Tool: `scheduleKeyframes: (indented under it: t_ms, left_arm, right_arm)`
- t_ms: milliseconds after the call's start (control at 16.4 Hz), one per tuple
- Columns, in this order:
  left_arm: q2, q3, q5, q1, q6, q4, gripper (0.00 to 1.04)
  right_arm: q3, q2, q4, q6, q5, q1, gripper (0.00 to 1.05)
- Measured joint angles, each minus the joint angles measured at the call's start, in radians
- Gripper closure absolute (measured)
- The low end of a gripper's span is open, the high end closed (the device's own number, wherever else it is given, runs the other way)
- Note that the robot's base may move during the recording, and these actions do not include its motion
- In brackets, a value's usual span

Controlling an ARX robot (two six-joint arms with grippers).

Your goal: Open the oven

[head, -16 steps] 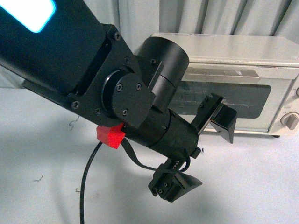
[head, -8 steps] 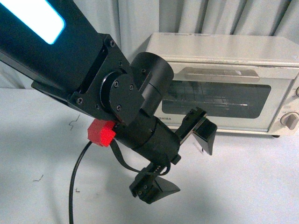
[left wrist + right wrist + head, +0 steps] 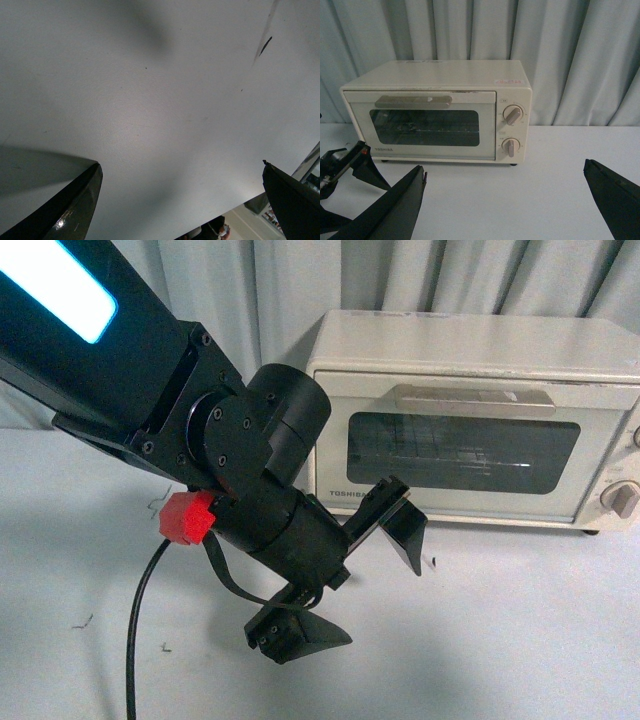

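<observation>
Sitting on white table [image 3: 545, 190], oven [image 3: 435, 80] shut, grey curtain [image 3: 570, 50], left claw [image 3: 180, 165], right claw [image 3: 504, 167] apart.

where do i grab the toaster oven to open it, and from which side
The flat bar handle along the top of the closed door of the toaster oven. Come from the front, jaws above and below: the bar runs horizontally and stands off the door.

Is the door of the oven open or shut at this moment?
Shut. The oven door stands upright, flush with the front frame, with its bar handle at the top edge.
</observation>
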Motion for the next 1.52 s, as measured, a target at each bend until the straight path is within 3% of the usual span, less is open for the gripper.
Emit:
scheduleKeyframes:
  t_ms: [670,792,914,1402,1463,1524]
  left_arm:
    - [-0.038,-0.083,-0.015,0.0,0.032,0.051,0.07]
    - [-0.047,-0.098,-0.026,-0.005,0.001,0.078,0.07]
    - [-0.086,-0.148,-0.102,-0.019,-0.072,0.092,0.07]
    - [-0.089,-0.153,-0.106,-0.022,-0.127,0.093,0.07]
    - [-0.089,-0.153,-0.107,-0.022,-0.127,0.094,0.07]
    - [-0.089,-0.153,-0.107,-0.022,-0.127,0.093,0.07]
  right_arm:
    - [0.0,0.0,0.0,0.0,0.0,0.0,0.06]
    - [0.0,0.0,0.0,0.0,0.0,0.0,0.06]
    - [0.0,0.0,0.0,0.0,0.0,0.0,0.06]
    - [0.0,0.0,0.0,0.0,0.0,0.0,0.06]
    - [-0.01,-0.009,-0.041,0.019,0.113,0.118,0.06]
    - [-0.014,-0.01,-0.028,0.029,0.193,0.177,0.07]
